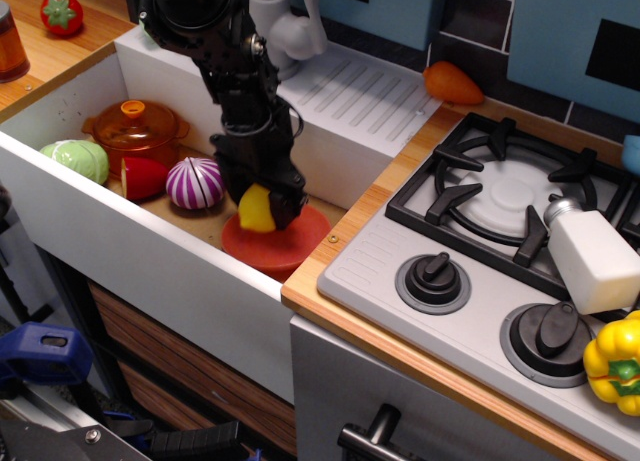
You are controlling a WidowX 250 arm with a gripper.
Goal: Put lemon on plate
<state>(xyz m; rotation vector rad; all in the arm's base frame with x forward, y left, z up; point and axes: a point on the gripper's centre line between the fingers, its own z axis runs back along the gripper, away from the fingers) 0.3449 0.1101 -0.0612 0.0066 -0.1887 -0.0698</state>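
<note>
The lemon (257,210) is smooth, bright yellow and rounded, gripped between the closed black fingers (262,203) and resting low over the one red plate (276,243) in the sink (60,106). One lemon shows, one plate, and one purple onion (196,183) nearby.

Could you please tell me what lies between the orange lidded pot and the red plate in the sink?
The purple-and-white striped onion lies between the orange pot and the plate, with a red vegetable piece beside it, as the only camera view shows.
</note>
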